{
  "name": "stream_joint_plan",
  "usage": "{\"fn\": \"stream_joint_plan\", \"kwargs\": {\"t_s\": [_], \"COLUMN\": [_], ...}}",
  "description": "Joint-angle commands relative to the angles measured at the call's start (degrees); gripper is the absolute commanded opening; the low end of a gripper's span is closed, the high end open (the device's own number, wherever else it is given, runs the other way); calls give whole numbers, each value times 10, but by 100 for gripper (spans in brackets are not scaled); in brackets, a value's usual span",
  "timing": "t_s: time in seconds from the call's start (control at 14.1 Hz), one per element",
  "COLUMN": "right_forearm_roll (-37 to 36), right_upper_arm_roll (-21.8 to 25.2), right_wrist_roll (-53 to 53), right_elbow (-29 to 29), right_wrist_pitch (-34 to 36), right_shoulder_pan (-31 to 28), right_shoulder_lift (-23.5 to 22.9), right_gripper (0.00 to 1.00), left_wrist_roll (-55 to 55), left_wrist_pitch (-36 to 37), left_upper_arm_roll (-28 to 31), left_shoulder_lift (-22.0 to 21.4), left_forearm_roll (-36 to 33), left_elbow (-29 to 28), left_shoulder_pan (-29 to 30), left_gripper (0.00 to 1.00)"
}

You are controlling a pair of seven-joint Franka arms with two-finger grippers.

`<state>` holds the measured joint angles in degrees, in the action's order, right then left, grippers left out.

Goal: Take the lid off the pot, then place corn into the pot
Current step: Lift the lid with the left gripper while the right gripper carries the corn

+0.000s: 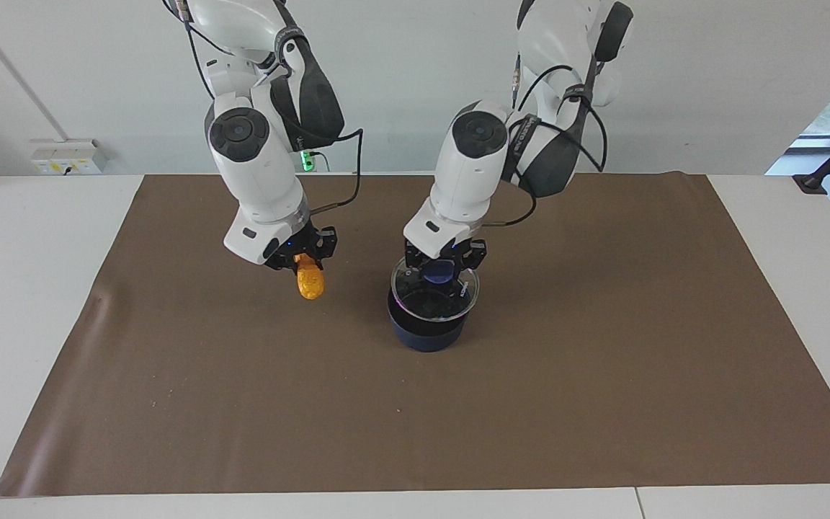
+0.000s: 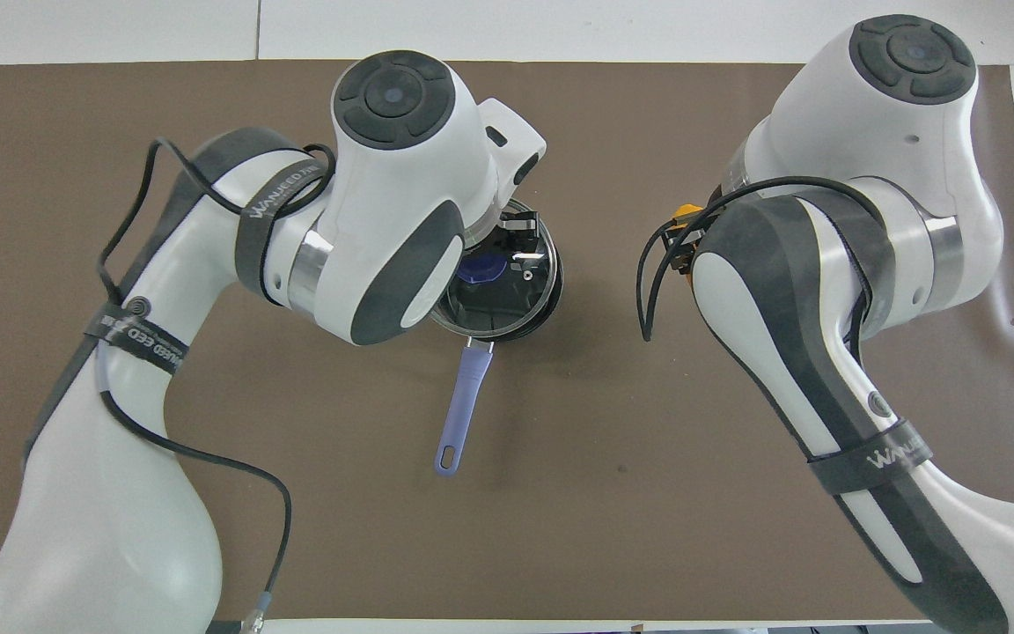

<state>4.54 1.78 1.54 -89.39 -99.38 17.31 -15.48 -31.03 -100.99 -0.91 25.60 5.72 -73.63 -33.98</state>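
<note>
In the overhead view the left arm's wrist covers the left gripper (image 1: pixel 441 270) and about half of the lid (image 2: pixel 507 286), while the right arm hides the right gripper (image 1: pixel 305 261) and all but a sliver of the corn (image 2: pixel 688 212). In the facing view the raised lid (image 1: pixel 435 295) masks the inside of the pot (image 1: pixel 426 335), and the pot's handle (image 2: pixel 461 409) is hidden there. The arms' upper links are cut off by the top edge there.
</note>
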Motion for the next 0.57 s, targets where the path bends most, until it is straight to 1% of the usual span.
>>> {"fn": "stream_joint_plan", "kwargs": {"t_s": [0.0, 0.14, 0.28, 0.35, 0.5], "right_forearm_roll": [15, 15, 13, 13, 14], "right_upper_arm_roll": [-5, -5, -5, -6, -6], "right_wrist_roll": [26, 85, 133, 155, 219], "right_elbow": [6, 4, 13, 15, 56], "right_wrist_pitch": [-20, -53, -58, -65, -76], "right_shoulder_pan": [13, 52, 82, 98, 133], "right_shoulder_lift": [-7, -10, -18, -31, -78], "right_gripper": [0, 0, 0, 0, 0], "left_wrist_roll": [12, 71, 139, 179, 273], "left_wrist_pitch": [55, 81, 100, 92, 50], "left_upper_arm_roll": [2, -1, -1, -1, 0], "left_shoulder_lift": [-45, -63, -65, -76, -106], "left_forearm_roll": [13, 16, 15, 15, 11], "left_elbow": [-10, -14, -21, -47, -124], "left_shoulder_pan": [64, 137, 211, 249, 324], "left_gripper": [0, 0, 0, 0, 0]}}
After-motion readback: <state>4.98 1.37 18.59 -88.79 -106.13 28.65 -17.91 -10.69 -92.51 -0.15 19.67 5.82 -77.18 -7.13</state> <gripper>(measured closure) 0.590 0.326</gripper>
